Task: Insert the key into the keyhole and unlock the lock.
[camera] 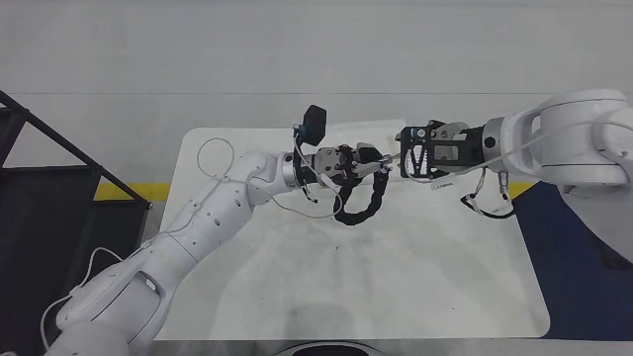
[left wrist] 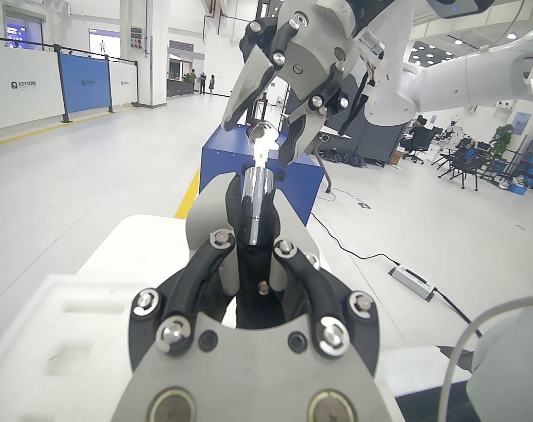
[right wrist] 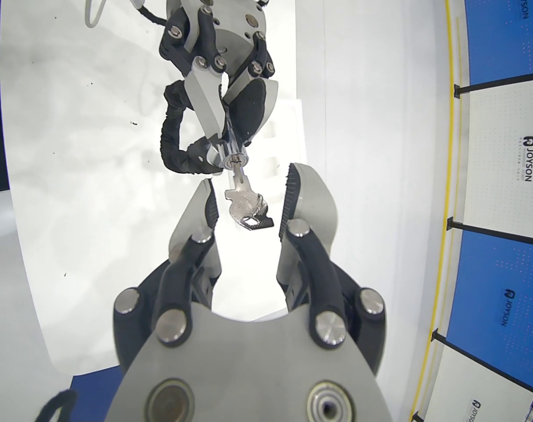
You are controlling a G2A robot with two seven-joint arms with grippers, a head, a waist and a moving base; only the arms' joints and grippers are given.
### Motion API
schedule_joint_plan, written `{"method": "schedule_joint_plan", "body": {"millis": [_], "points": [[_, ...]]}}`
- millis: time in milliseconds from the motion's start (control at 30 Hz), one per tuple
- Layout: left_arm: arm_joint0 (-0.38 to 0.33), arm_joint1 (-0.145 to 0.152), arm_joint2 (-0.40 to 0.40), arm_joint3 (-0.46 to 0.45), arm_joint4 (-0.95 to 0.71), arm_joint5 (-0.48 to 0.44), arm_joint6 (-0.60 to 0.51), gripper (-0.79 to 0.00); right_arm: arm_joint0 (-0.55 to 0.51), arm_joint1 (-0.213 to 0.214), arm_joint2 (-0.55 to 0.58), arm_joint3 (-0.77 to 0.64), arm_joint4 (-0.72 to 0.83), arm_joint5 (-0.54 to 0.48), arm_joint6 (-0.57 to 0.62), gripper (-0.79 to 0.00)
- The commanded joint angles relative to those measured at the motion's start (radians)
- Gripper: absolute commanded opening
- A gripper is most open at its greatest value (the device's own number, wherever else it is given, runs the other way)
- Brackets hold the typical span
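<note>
My left gripper [left wrist: 253, 208] is shut on the chrome lock cylinder [left wrist: 257, 204], held above the white table [camera: 445, 277]. The lock's black cable [camera: 361, 203] hangs in a loop under it. The silver key [right wrist: 244, 201] sticks out of the keyhole [right wrist: 235, 161] with its blade inside. My right gripper [right wrist: 249, 199] is open, and its two fingers flank the key's head with a gap on each side. From above, the left gripper [camera: 368, 164] and right gripper [camera: 401, 162] meet nose to nose over the table's far middle. The key [left wrist: 261, 140] sits between the right gripper's fingertips [left wrist: 229, 122].
A white foam tray [left wrist: 73, 318] with cut-out pockets lies on the table beneath the left arm. A blue cabinet [left wrist: 222, 151] stands on the floor beyond the table's edge. A white cable [camera: 213, 153] loops beside the left arm.
</note>
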Motion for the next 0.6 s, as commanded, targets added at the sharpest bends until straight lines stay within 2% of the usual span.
{"method": "schedule_joint_plan", "body": {"millis": [0, 267, 333, 567], "points": [[-0.005, 0.001, 0.011, 0.0, -0.009, 0.0, -0.001, -0.785, 0.002, -0.001, -0.001, 0.0, -0.001, -0.002, 0.001, -0.533], [-0.027, 0.004, 0.049, 0.01, -0.045, 0.0, 0.001, -0.785, 0.007, 0.0, 0.001, 0.001, 0.004, -0.011, 0.004, -0.683], [-0.032, 0.004, 0.058, 0.011, -0.05, 0.0, 0.003, -0.785, 0.006, 0.001, 0.003, 0.0, 0.007, -0.013, 0.007, -0.785], [-0.045, 0.006, 0.079, 0.015, -0.054, 0.0, 0.016, -0.785, -0.004, 0.005, 0.012, 0.024, 0.091, -0.013, -0.007, -0.785]]}}
